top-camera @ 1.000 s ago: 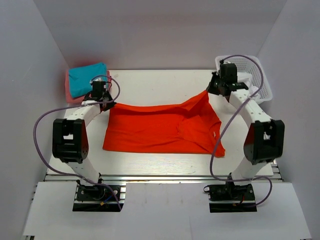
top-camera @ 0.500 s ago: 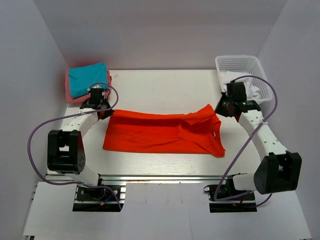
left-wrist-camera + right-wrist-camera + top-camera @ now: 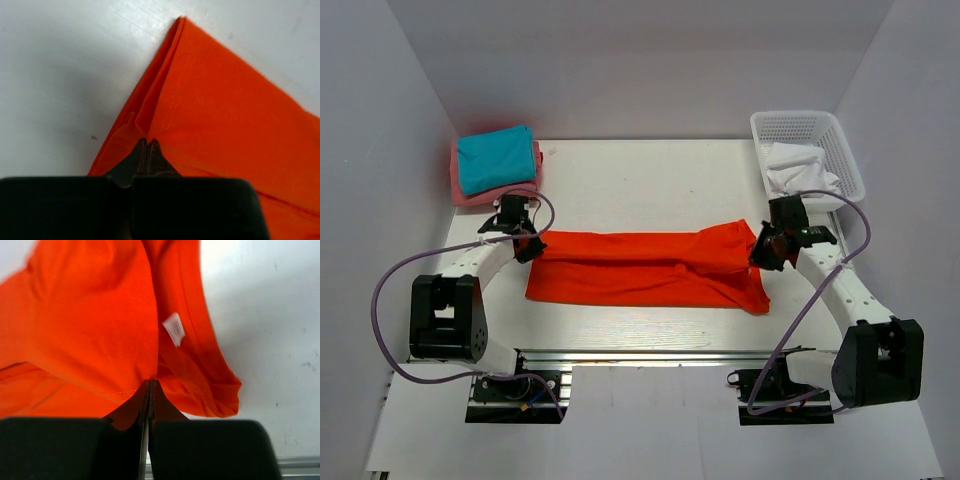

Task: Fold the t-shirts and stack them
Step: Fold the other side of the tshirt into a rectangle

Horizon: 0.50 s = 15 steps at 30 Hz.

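The orange-red t-shirt (image 3: 650, 268) lies across the middle of the table, folded into a long band. My left gripper (image 3: 534, 245) is shut on its far left corner (image 3: 165, 115). My right gripper (image 3: 760, 252) is shut on its far right edge (image 3: 100, 330), where a white label (image 3: 174, 329) shows. Both grippers hold the cloth low over the table. A folded teal t-shirt (image 3: 496, 158) lies on a folded pink one (image 3: 468, 194) at the back left. White t-shirts (image 3: 798, 168) lie in the basket.
A white mesh basket (image 3: 843, 150) stands at the back right corner. White walls close the table on the left, back and right. The metal rail (image 3: 650, 354) runs along the near edge.
Both grippers have pulled the shirt's far edge toward the near side, laying it over the lower half. The shirt is now a narrower band. The right arm has come down from beside the basket.
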Each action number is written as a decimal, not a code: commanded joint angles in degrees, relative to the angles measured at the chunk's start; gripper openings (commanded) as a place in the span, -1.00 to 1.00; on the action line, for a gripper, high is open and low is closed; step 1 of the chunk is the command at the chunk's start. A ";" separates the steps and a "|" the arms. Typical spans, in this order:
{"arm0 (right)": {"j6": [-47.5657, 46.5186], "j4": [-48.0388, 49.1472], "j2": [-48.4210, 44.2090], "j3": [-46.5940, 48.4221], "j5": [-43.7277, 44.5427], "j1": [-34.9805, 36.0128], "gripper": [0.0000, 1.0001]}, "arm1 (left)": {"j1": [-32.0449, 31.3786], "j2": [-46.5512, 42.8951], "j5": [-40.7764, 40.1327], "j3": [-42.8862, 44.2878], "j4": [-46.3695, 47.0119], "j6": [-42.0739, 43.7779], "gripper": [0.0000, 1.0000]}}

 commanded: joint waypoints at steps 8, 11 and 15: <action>7.31 4.35 -0.67 -12.77 3.50 -0.33 -1.00 | 0.28 0.80 -1.03 -4.14 -1.22 -1.71 -1.00; 7.93 5.41 1.52 -13.92 5.17 -0.51 -0.48 | 0.28 1.34 -2.26 -4.14 -1.75 -2.32 -0.94; 5.83 5.42 3.64 -11.48 5.70 -0.33 0.01 | 0.28 1.34 -3.75 -3.52 -4.20 -2.85 0.02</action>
